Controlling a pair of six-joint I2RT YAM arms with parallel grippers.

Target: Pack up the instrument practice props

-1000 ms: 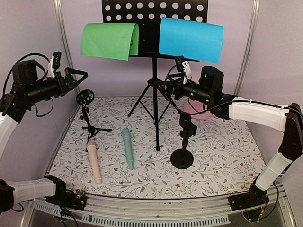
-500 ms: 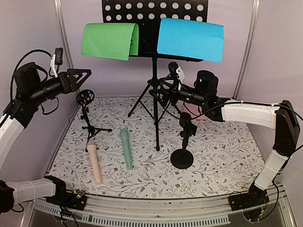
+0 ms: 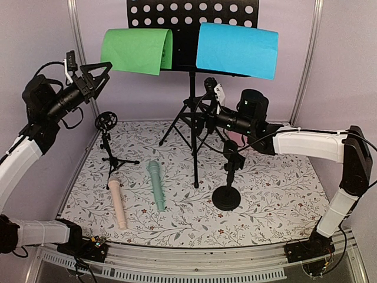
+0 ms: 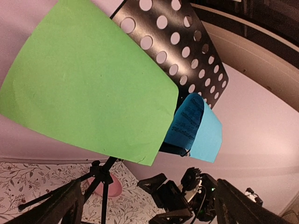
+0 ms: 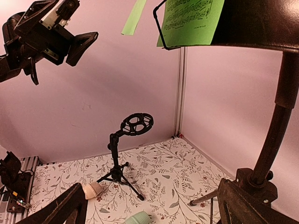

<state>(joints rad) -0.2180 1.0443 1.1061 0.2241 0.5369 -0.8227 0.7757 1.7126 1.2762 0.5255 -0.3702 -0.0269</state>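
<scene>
Grippers both stand wide open and hold nothing. Left gripper (image 3: 101,74) hangs just beside the left edge of the green sheet (image 3: 135,50); one second ago it was lower and farther left. Right gripper (image 3: 199,118) is close to the pole of the rack (image 3: 191,17), below the blue sheet (image 3: 235,50); before, it was more to the right. Both sheets hang over the rack. The green sheet's underside shows printed music, too small to read. On the mat (image 3: 283,194) the pink mic (image 3: 117,203) lies in front of the tripod support and the mint mic (image 3: 157,184) between the tripod support (image 3: 107,141) and round-base support (image 3: 228,177), all unmoved.
</scene>
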